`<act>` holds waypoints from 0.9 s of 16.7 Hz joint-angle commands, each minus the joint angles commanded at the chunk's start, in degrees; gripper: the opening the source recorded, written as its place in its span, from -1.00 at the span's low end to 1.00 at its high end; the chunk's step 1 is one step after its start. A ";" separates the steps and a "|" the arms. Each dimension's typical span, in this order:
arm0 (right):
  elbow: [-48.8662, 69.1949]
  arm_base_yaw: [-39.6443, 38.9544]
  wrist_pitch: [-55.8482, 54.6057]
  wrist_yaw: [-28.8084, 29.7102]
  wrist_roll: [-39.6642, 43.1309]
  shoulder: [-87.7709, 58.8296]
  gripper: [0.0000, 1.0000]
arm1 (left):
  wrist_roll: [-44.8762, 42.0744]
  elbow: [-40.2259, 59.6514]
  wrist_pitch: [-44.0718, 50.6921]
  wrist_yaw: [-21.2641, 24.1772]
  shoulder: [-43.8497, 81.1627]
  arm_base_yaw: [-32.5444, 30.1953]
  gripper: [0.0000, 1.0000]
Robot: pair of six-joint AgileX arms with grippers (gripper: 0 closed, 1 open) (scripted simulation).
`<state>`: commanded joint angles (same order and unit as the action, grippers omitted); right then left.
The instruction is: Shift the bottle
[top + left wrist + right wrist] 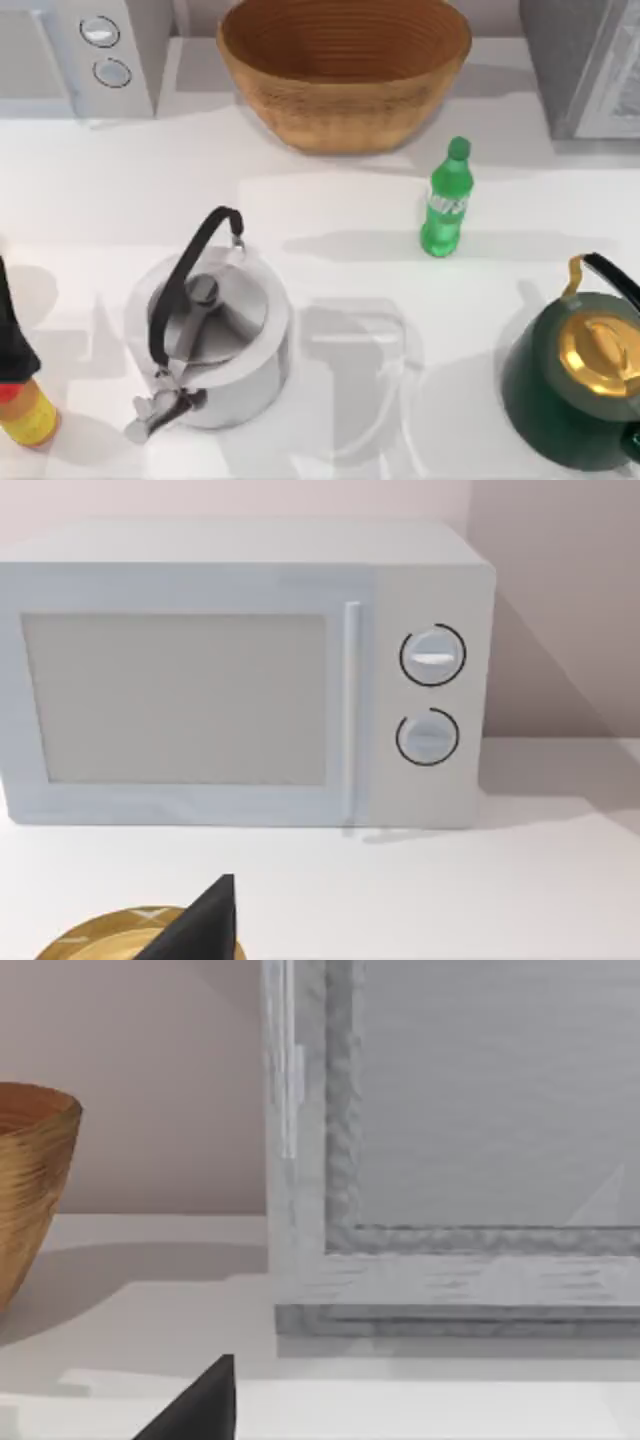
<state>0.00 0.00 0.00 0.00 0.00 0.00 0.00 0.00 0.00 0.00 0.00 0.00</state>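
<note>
The bottle (446,200) is slim, translucent green, with a green cap and a white-lettered label. It stands upright on the white table, right of centre, just in front of the wicker basket (345,70). A dark piece of my left gripper (200,928) sits at the edge of the left wrist view, facing the microwave (240,680). A like dark piece of my right gripper (200,1405) sits at the edge of the right wrist view, facing a grey appliance (450,1160). Both are far from the bottle.
A silver kettle (215,345) with a black handle stands front left. A dark green kettle (585,375) with a gold lid stands front right. A yellow bottle (25,410) with a red band is at the left edge. The microwave (90,50) and grey appliance (590,60) line the back.
</note>
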 joint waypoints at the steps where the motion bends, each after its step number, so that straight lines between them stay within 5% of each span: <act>1: 0.00 0.00 0.00 0.00 0.00 0.00 1.00 | 0.00 0.00 0.00 0.00 0.00 0.00 1.00; 8: 10.39 -0.97 -6.42 -6.99 5.07 -12.72 1.00 | 0.00 0.00 0.00 0.00 0.00 0.00 1.00; 15: 30.37 -6.87 -13.97 -19.89 13.61 -52.40 1.00 | 0.00 0.00 0.00 0.00 0.00 0.00 1.00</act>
<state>30.37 -6.87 -13.97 -19.89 13.61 -52.40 0.00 0.00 0.00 0.00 0.00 0.00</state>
